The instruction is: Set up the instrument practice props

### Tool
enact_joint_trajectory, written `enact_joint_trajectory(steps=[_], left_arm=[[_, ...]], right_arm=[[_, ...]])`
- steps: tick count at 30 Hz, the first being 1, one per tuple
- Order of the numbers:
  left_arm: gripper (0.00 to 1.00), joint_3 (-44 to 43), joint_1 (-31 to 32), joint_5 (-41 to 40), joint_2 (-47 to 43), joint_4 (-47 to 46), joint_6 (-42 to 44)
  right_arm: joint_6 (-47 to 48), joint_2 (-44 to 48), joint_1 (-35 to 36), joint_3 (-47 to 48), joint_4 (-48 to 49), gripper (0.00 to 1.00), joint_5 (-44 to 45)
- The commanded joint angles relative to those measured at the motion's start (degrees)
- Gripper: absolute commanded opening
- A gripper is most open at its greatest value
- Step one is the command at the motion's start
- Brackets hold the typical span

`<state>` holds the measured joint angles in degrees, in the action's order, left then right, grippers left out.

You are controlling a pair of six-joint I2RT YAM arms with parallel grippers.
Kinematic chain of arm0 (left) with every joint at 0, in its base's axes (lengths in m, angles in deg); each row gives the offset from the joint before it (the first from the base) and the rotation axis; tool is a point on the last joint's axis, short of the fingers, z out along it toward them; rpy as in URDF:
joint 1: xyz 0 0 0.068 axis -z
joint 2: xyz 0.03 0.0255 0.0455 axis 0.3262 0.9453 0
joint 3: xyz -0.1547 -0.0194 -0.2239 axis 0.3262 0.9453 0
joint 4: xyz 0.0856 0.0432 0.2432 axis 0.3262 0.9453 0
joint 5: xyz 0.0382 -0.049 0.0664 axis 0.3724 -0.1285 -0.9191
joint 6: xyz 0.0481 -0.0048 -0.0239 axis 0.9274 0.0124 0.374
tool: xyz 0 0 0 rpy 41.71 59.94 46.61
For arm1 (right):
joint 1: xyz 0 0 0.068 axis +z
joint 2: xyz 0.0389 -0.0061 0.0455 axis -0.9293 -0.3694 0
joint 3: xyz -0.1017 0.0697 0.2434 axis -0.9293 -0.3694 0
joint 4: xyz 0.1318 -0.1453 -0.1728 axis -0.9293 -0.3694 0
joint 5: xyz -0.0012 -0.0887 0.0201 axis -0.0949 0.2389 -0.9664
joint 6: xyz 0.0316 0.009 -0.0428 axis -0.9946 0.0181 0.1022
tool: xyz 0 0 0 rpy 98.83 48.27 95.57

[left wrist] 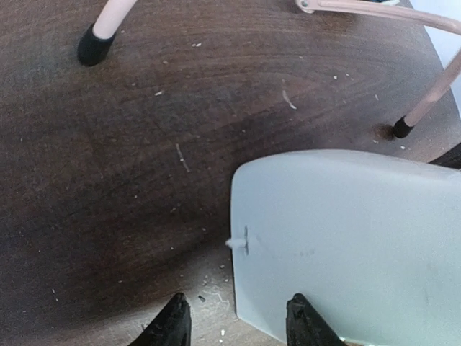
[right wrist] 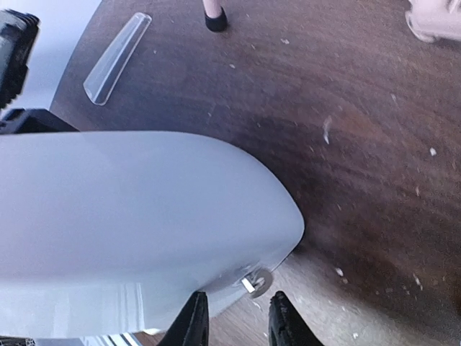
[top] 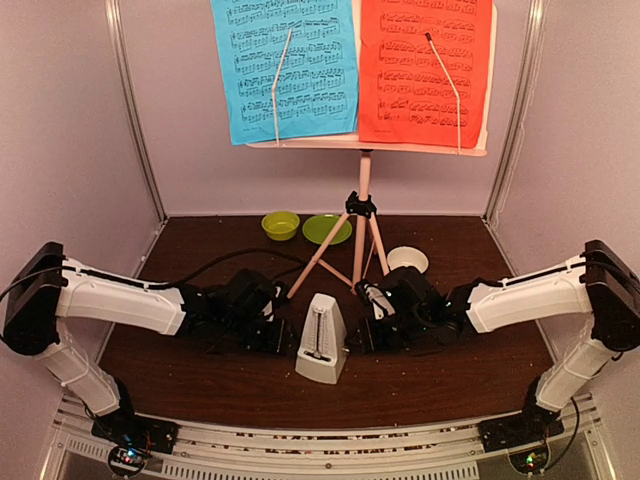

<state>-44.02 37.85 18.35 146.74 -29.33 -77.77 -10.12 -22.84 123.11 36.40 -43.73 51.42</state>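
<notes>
The pale pink music stand (top: 364,190) stands at the back on its tripod legs, with a blue page (top: 285,65) on the left of its desk and a red page (top: 425,70) on the right. The white pyramid metronome (top: 322,340) stands upright in front of it. My left gripper (top: 288,336) is open at the metronome's left side; in the left wrist view the gripper (left wrist: 238,328) has the metronome's (left wrist: 346,245) near corner between its jaws. My right gripper (top: 360,332) is open at its right side; in the right wrist view the gripper (right wrist: 238,324) sits just behind the small winding key (right wrist: 258,282) on the metronome (right wrist: 130,231).
A green bowl (top: 280,225), a green plate (top: 326,229) and a small white bowl (top: 407,260) sit behind the tripod. Tripod feet (left wrist: 94,47) (right wrist: 215,20) stand close to both grippers. A clear plastic strip (right wrist: 115,58) lies on the dark table (top: 200,385).
</notes>
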Motion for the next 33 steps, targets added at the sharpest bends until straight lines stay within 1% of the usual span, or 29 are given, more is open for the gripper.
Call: enact_joint_trajectory(steps=[1, 5, 8, 11, 13, 16, 19, 20, 24, 27, 33], left_arm=[[0.48, 0.9, 0.7, 0.1, 1.5, -5.9, -2.6], [0.47, -0.9, 0.8, -0.7, 2.8, -7.1, -2.7], [0.47, -2.8, 0.8, -0.6, 3.7, -7.2, -2.7], [0.47, -4.0, 0.8, -1.4, 3.4, -5.9, -2.4], [0.47, -3.8, 0.8, -2.8, 2.1, -4.5, -1.9], [0.47, -4.9, 0.7, -6.0, 0.4, -0.3, 1.0], [0.47, -6.1, 0.6, -7.2, -0.3, 2.0, 3.9], [0.47, -7.3, 0.6, -6.6, -0.1, 2.4, 5.4], [0.47, -8.4, 0.6, -6.2, 0.8, 2.9, 5.6], [0.47, -8.3, 0.6, -6.5, 0.5, 2.0, 5.4], [0.47, -9.3, 0.6, -6.3, 0.7, 2.6, 5.8]], right_arm=[[1.3, -2.9, -0.3, 5.0, 1.6, 0.3, -0.1], [2.4, -4.9, -1.6, 7.8, 0.7, 0.31, -1.0], [3.5, -3.6, -2.6, 7.9, -0.5, 0.35, -1.1], [5.2, -0.3, -3.3, 7.3, -2.8, 0.41, -1.0], [6.3, 2.9, -3.4, 6.2, -4.1, 0.46, -0.7], [7.5, 7.2, -3.4, 3.4, -4.8, 0.6, -1.6], [8.1, 11.4, -3.3, -0.1, -3.8, 0.7, -2.8], [8.5, 14.2, -3.0, -2.9, -1.5, 0.77, -4.0], [8.5, 18.0, -1.7, -6.1, 4.2, 0.87, -5.1], [8.4, 19.1, -0.4, -6.2, 6.6, 0.89, -3.3], [8.3, 15.5, 2.0, -2.8, 6.9, 0.87, 1.5]])
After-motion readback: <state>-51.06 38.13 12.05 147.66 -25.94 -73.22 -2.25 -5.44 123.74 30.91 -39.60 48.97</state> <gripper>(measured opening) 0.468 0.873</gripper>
